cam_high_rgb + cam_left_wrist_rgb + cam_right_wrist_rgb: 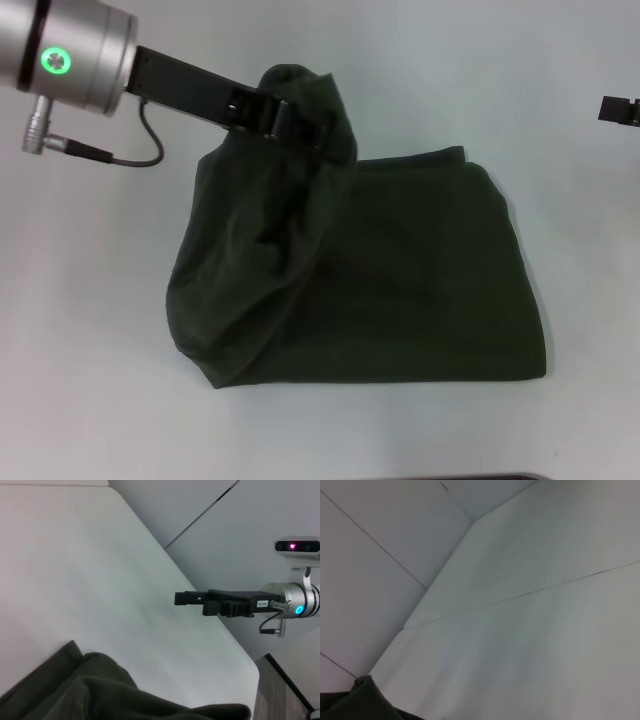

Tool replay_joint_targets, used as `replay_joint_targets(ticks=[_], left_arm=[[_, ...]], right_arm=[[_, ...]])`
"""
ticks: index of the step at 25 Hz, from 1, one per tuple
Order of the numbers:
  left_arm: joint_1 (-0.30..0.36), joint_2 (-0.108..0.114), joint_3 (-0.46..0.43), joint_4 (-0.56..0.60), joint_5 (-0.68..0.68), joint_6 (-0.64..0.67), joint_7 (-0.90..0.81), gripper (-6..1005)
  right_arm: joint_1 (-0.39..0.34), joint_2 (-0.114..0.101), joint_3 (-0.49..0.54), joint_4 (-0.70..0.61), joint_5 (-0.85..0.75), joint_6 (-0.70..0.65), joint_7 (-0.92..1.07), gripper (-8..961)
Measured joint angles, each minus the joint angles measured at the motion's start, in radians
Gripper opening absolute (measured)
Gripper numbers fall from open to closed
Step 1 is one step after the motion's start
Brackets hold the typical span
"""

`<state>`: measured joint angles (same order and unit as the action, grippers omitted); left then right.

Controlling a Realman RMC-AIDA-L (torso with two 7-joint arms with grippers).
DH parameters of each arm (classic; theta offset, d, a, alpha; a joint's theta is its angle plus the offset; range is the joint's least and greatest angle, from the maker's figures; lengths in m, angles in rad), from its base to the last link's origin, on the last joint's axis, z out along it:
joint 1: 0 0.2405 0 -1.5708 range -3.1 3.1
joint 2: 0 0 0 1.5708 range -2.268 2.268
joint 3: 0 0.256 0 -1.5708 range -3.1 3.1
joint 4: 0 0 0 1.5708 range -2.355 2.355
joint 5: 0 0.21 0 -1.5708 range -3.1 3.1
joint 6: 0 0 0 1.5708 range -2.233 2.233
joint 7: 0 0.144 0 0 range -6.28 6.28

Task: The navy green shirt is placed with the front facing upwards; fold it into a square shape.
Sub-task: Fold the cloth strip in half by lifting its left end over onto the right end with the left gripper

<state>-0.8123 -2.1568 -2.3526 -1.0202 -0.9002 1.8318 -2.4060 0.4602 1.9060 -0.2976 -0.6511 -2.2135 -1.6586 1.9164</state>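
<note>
Your left pincer [285, 120] is clenched on the shirt's [400, 280] far-left corner, lifting it off the white table [90, 320] so the cloth hangs in a loose drape — likely to carry that side across the flat, already-folded part at centre. At the right edge, your right pincer [612, 108] waits apart — wide open.

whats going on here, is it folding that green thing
Yes. The left gripper has pinched the far-left part of the navy green shirt and holds it lifted in a bunched peak, while the rest lies flat, already folded, on the white table. The right gripper waits at the right edge, away from the cloth.
</note>
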Motion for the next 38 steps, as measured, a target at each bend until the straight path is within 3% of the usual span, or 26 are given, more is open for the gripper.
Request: replay_joint_targets(ticks=[21, 38], left_arm=[[-0.013, -0.009, 0.19, 0.144, -0.169, -0.174, 0.025, 17], [-0.032, -0.012, 0.281, 0.237, -0.242, -0.285, 0.036, 18]], right_arm=[[-0.002, -0.001, -0.01, 0.001, -0.005, -0.001, -0.005, 895], [-0.01, 0.004, -0.011, 0.002, -0.004, -0.01, -0.005, 896]])
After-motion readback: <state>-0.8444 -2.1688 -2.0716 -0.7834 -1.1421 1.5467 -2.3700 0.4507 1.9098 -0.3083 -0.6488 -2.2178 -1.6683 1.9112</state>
